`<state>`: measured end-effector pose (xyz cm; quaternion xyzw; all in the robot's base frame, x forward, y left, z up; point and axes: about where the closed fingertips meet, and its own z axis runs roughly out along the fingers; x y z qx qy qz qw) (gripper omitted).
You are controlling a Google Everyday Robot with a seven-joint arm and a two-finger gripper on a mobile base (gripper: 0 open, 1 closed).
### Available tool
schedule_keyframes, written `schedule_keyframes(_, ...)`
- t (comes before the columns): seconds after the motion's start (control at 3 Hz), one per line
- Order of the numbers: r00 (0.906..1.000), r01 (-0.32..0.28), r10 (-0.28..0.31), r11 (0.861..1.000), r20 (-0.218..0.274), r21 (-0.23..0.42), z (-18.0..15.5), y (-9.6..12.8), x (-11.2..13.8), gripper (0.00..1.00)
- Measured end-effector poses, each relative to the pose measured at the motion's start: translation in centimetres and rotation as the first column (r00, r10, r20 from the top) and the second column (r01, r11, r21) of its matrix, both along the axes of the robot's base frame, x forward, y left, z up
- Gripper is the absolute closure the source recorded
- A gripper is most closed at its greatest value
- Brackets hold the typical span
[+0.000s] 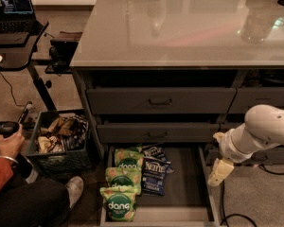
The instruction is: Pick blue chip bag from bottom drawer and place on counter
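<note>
Camera view looks down on a glossy pale-grey counter [180, 30] above the open, flat-floored bottom drawer [185, 186]. In it three crinkly light-green bags [123, 178] lie in a column, the crinkly navy blue chip bag [155, 175] touching their right side and a second navy bag [154, 152] behind it. The smooth cream gripper [220, 172] hangs just outside the drawer's right wall, open.

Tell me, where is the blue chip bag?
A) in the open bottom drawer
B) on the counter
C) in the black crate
A: the blue chip bag lies in the bottom drawer beside the green bags; the gripper hangs just outside the drawer's edge.
</note>
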<state>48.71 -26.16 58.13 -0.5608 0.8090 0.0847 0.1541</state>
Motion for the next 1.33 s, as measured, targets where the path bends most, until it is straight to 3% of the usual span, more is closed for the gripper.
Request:
schedule_keyframes(0.33,0.9994,-0.028,0.028,0.999,0.022,0.015,-4.8,-1.3,1.6,0.00)
schedule_keyframes(0.67,0.9989,-0.046,0.046,0.998,0.011,0.044,-9.1,-2.2,3.1,0.00)
schedule_keyframes(1.0,0.9989,-0.046,0.046,0.998,0.011,0.044,-9.2,-2.2,3.1,0.00)
schedule_keyframes(1.33,0.9999,-0.015,0.015,0.998,-0.004,0.066,-11.9,-0.9,3.3,0.00)
